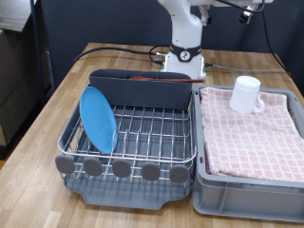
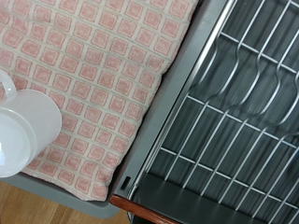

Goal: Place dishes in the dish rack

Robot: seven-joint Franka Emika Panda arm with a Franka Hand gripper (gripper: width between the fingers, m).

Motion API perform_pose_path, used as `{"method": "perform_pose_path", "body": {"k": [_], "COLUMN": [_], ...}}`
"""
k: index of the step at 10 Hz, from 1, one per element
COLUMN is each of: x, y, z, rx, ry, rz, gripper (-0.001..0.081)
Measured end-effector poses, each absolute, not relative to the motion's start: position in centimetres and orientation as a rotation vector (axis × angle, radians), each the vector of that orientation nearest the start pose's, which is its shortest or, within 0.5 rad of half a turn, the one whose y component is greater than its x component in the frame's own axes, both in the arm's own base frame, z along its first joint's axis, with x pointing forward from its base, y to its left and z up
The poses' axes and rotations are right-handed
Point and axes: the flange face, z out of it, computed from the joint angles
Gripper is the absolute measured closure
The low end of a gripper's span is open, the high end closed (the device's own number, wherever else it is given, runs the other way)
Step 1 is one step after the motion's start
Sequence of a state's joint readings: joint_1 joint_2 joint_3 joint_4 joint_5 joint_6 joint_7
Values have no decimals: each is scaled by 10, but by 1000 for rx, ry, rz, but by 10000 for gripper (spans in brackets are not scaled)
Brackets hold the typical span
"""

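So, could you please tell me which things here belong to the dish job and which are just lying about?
Belonging to the job:
- light-blue plate, upright in the dish rack
- wooden spoon, in the caddy
- white mug, on the cloth

Just lying about:
- grey bin
- pink checked cloth
- black cables

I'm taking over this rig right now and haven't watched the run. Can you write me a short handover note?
Gripper: at the exterior view's top right.
Light-blue plate: standing on edge in the dish rack, at the exterior view's left.
Wooden spoon: lying across the cutlery caddy.
White mug: on the pink checked cloth over the grey bin, outside the rack.
Done: plate, spoon. Left: mug.
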State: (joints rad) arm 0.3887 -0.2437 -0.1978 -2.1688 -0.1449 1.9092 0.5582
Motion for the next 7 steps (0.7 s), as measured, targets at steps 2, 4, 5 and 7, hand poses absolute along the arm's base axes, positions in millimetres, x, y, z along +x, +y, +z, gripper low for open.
{"method": "perform_pose_path", "body": {"k": [2, 4, 5, 7], "x": [472, 469, 468, 467], "y": [89, 103, 110, 124], "z": [501, 508, 511, 513], "rx": [-3201, -3197, -3192, -3184], "ry": [467, 453, 447, 432], "rz": [-28, 4, 15, 32], "gripper": [3, 3, 3, 3]}}
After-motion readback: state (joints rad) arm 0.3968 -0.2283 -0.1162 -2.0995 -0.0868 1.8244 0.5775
